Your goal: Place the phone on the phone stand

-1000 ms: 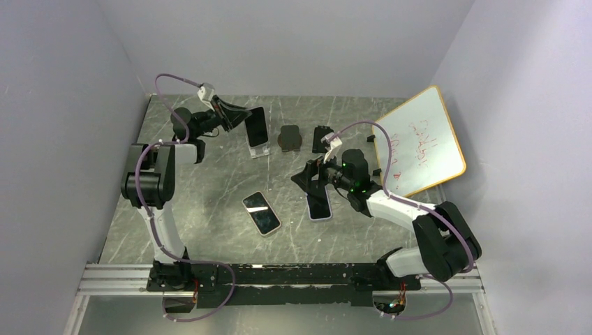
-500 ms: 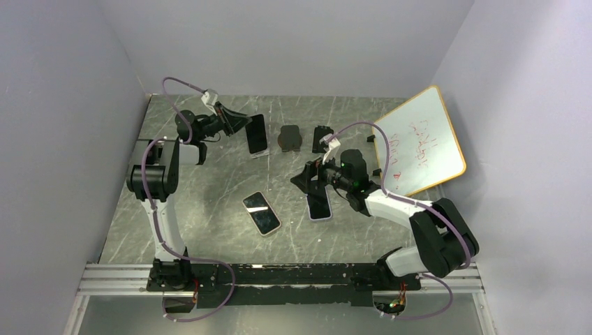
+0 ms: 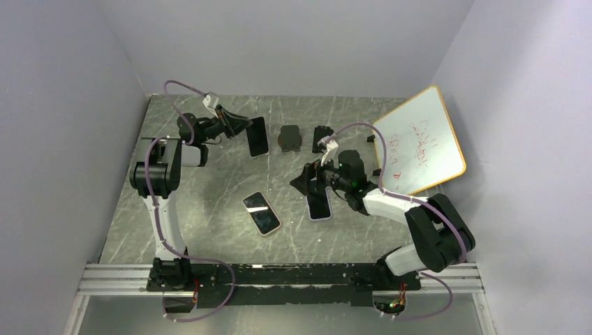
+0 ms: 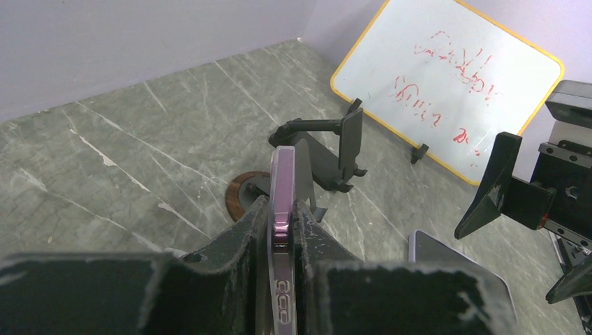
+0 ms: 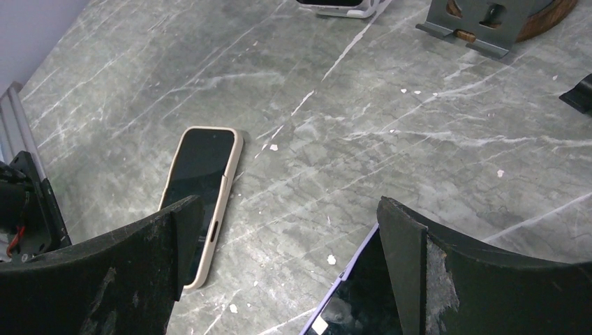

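My left gripper (image 3: 244, 128) is shut on a purple-edged phone (image 3: 257, 137) at the back left of the table. In the left wrist view the phone (image 4: 283, 188) stands edge-on between the fingers, and my left gripper (image 4: 281, 209) pinches both faces. Just beyond it are a phone stand with a round wooden base (image 4: 244, 197) and a black stand (image 4: 343, 143). My right gripper (image 3: 309, 183) hangs open over a lilac-cased phone (image 3: 319, 206) that lies flat. In the right wrist view its jaws (image 5: 290, 209) stand wide with nothing between them.
A beige-cased phone (image 3: 262, 213) lies screen up near the middle, also seen as the beige phone (image 5: 202, 185). A whiteboard (image 3: 419, 139) leans at the back right. A pale stand lip (image 5: 342, 7) shows at the top edge. Grey walls close in three sides.
The left gripper has swung the held phone lower, so it now covers the pale stand that showed beneath it. The right arm has barely moved.
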